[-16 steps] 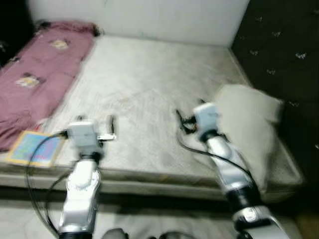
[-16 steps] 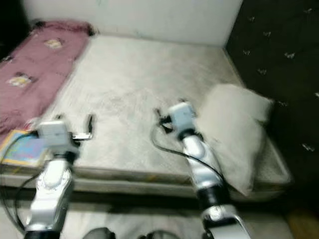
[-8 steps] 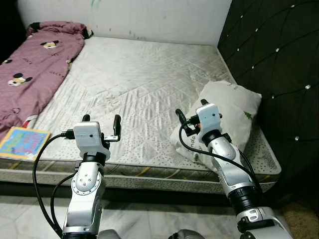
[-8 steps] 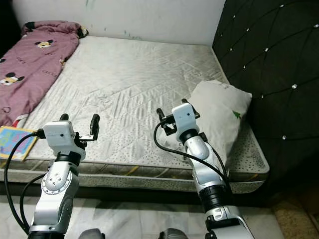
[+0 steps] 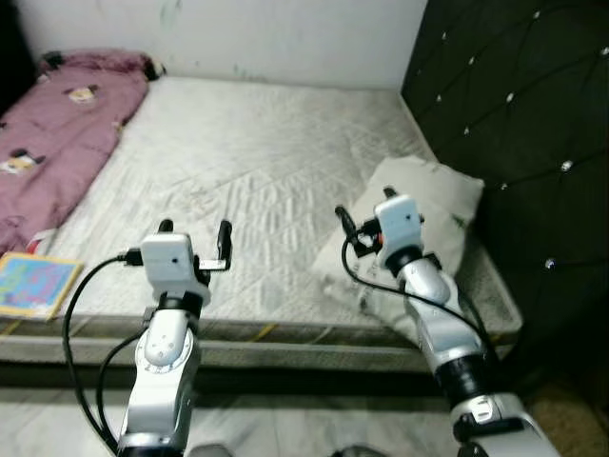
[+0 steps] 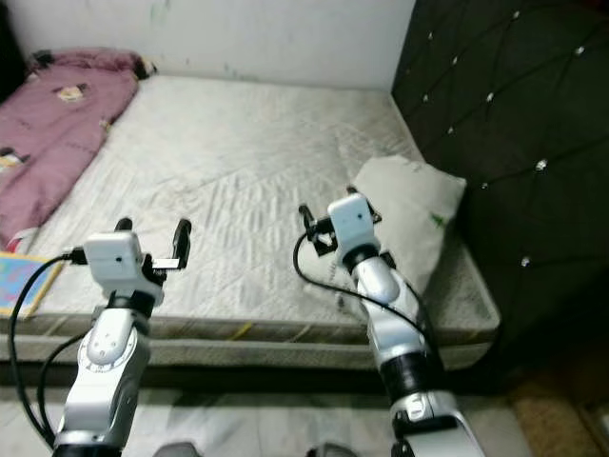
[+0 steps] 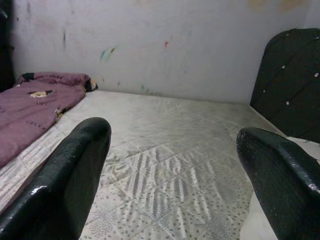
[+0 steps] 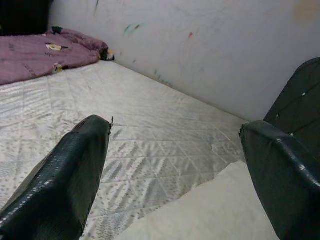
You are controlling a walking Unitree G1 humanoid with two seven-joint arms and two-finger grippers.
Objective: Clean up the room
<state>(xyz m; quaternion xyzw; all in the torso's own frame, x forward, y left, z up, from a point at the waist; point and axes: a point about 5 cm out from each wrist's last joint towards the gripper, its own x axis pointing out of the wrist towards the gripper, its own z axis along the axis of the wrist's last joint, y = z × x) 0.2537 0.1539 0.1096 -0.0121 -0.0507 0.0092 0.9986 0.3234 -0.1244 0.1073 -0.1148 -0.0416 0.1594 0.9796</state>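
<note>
While both arms hover over the mattress's (image 5: 257,162) near edge, left hand (image 5: 194,229) and right hand (image 5: 363,211) gape empty. Right arm partly hides the pillow (image 5: 419,205); far left, blurred, lies perhaps a blanket (image 5: 57,133).

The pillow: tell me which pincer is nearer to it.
Right. The right pincer hovers open at the pillow's near edge; the left pincer, also open, hangs over the mattress's front edge, well off to the pillow's left.

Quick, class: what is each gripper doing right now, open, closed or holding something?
Left gripper: open, empty, above the mattress edge.
Right gripper: open, empty, beside the pillow.
</note>
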